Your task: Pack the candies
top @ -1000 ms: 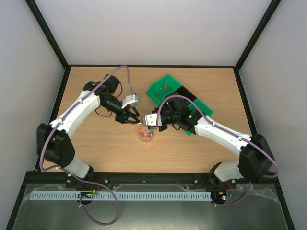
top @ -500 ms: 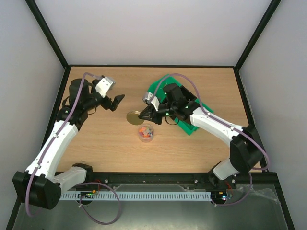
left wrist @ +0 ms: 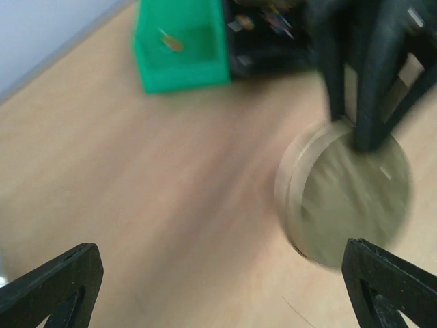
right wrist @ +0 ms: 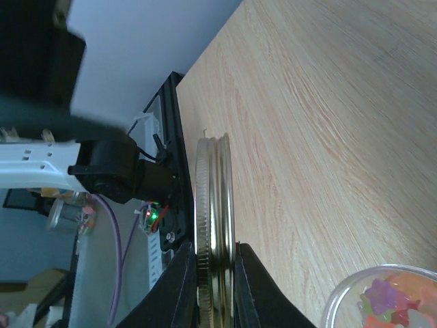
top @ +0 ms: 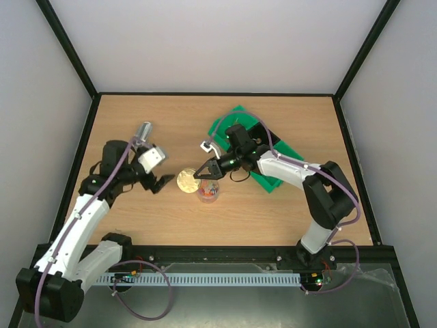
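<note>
Nearest you on the wooden table (top: 136, 219) stands a small clear jar (top: 208, 194) with its mouth uncovered. The candies (top: 207, 190) sit inside it in pink, orange and green, and the right wrist view catches them at its lower right corner. Just left of the jar and a little farther back is a gold metal lid (top: 185, 180). Your right gripper (top: 197, 175) is clamped on the lid's rim, one finger on each side, so the lid stands on edge in the right wrist view. You cannot tell whether its lower edge touches the table. Your left gripper (top: 162, 183) sits just left of the lid, apart from it. Its fingers are spread wide with nothing between them, and its own camera shows the blurred lid ahead. Farther back, behind the right gripper, is a green bin (top: 229, 130) with one small orange-brown piece in it. Beside it is a black container (top: 268, 137) holding blurred coloured bits. A second green bin (top: 270, 183) lies partly under your right arm.
</note>
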`<action>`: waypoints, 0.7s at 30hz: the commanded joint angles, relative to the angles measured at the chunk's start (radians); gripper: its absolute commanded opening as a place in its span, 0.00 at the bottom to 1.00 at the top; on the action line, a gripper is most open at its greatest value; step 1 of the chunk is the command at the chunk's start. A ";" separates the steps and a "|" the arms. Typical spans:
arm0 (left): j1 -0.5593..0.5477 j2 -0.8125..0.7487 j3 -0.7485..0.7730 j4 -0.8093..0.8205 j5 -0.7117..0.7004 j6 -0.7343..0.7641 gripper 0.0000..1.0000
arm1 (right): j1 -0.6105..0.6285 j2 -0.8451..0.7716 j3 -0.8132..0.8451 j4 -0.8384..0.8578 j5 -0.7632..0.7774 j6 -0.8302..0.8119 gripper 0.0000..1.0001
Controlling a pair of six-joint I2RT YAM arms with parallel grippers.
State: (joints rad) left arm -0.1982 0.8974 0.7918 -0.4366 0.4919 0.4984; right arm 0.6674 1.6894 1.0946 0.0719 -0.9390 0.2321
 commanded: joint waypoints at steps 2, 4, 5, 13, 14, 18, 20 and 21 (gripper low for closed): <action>-0.019 -0.008 -0.117 -0.179 0.135 0.252 0.99 | -0.038 0.067 -0.019 0.022 -0.041 0.119 0.04; -0.042 -0.002 -0.151 -0.159 0.124 0.277 0.99 | -0.053 0.091 -0.024 0.022 -0.042 0.141 0.04; -0.061 0.003 -0.164 -0.147 0.110 0.287 0.98 | -0.062 0.104 -0.025 0.021 -0.041 0.155 0.05; -0.236 0.093 -0.249 0.031 -0.042 0.239 0.96 | -0.091 0.141 -0.036 0.017 -0.045 0.191 0.06; -0.248 0.111 -0.252 0.053 -0.054 0.228 0.96 | -0.091 0.141 -0.035 0.014 -0.045 0.188 0.06; -0.289 0.190 -0.255 0.126 -0.082 0.197 0.95 | -0.093 0.143 -0.036 -0.010 -0.044 0.172 0.08; -0.312 0.226 -0.255 0.162 -0.099 0.179 0.93 | -0.095 0.140 -0.041 -0.017 -0.038 0.164 0.09; -0.320 0.242 -0.252 0.184 -0.111 0.164 0.91 | -0.096 0.138 -0.045 -0.017 -0.037 0.163 0.09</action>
State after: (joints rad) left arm -0.4854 1.0897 0.5430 -0.3656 0.4274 0.7063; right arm 0.5747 1.8275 1.0657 0.0921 -0.9569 0.4046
